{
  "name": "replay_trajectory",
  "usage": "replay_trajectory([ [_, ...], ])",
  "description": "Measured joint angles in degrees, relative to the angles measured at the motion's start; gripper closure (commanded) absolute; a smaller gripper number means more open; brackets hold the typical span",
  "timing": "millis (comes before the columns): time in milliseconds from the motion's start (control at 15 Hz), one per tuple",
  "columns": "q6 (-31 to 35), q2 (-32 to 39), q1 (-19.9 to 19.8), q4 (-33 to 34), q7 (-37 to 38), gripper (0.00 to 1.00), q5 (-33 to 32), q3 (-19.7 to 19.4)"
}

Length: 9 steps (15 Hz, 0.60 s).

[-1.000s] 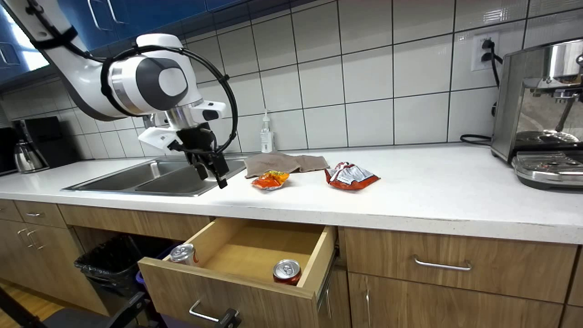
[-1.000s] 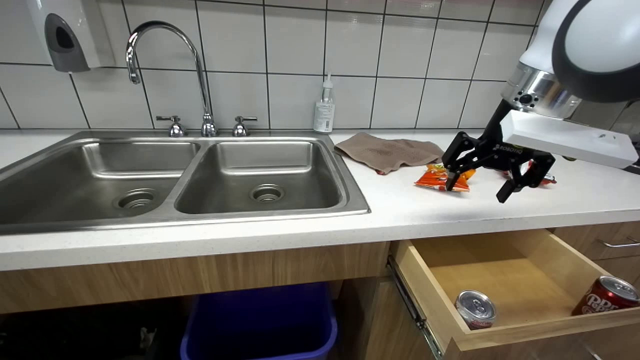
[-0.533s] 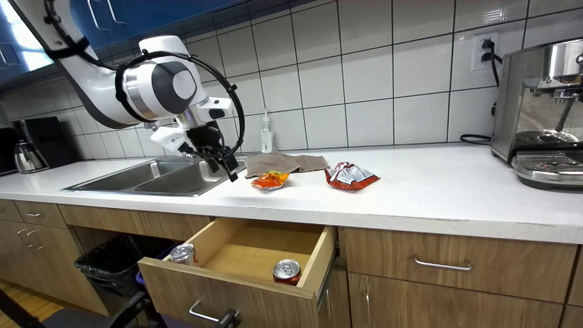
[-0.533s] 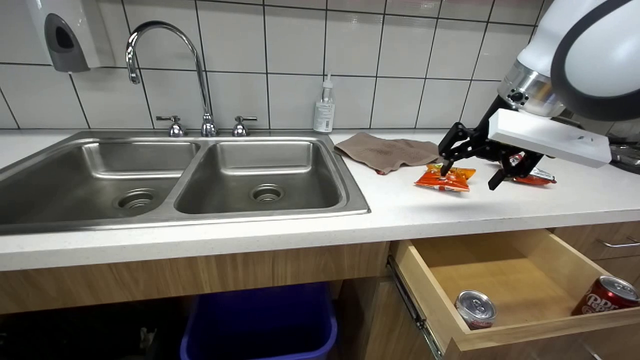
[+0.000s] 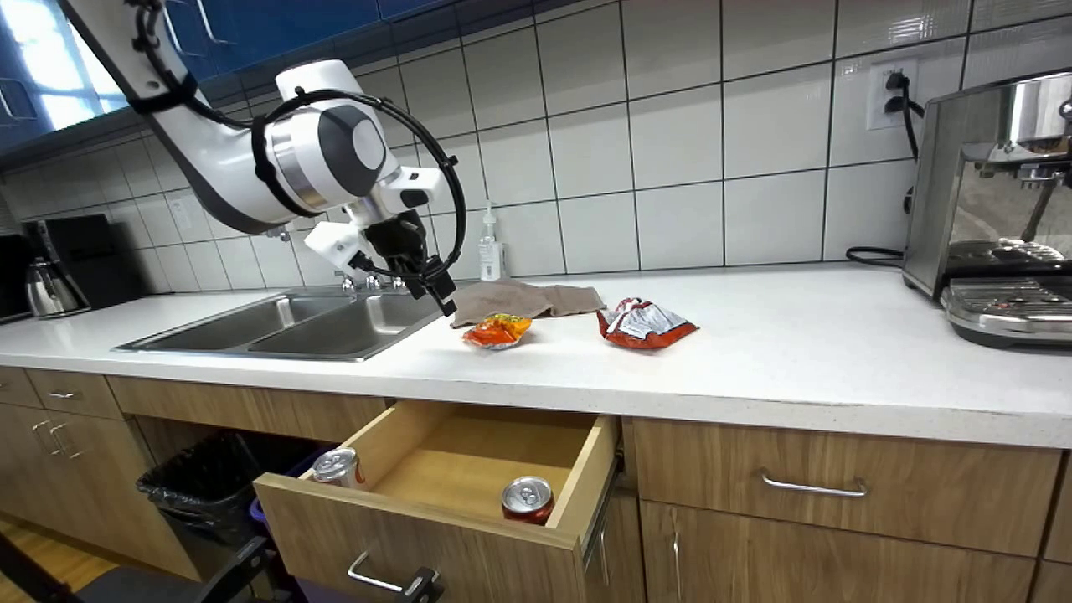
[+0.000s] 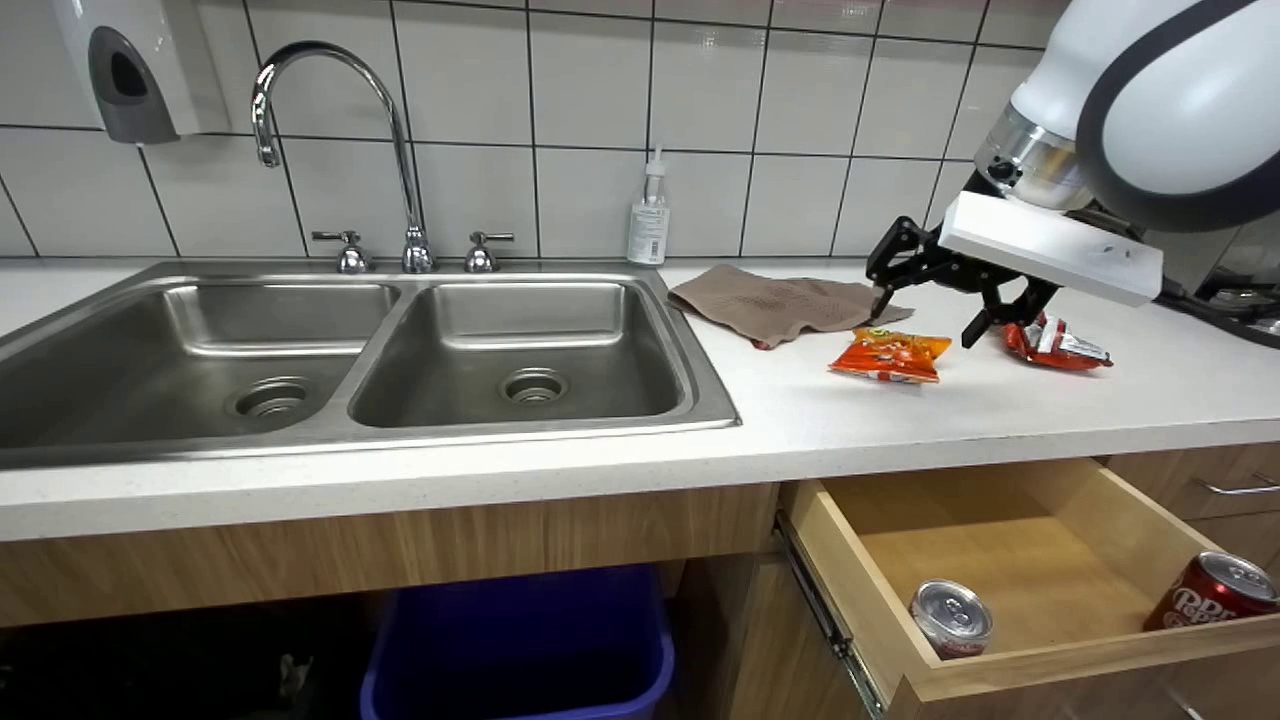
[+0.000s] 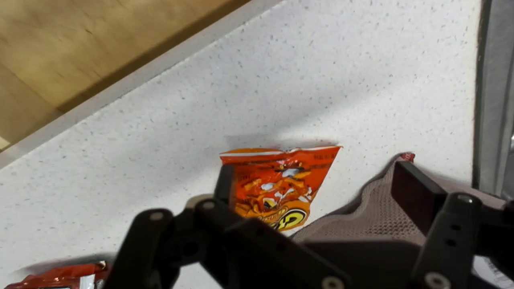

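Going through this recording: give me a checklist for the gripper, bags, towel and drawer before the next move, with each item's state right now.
1. Gripper open: ok; its jaws stand apart, holding nothing.
2. Orange bag centred between the jaws: not ok; in the wrist view it sits toward one jaw, which hides part of it.
3. Towel out of the jaws' opening: not ok; in the wrist view part of it shows there too.
4. Red bag apart from the gripper: ok, as an exterior view shows.
5. Drawer pulled out: ok; a silver can and a red can stand in it.
6. Gripper height over the orange bag: cannot tell exactly.
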Motion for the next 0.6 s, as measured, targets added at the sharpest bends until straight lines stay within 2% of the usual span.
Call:
replay_trajectory([
  [600,-0.18,7.42,0.66,10.09,2.54,0.00,-0.94,-1.26],
])
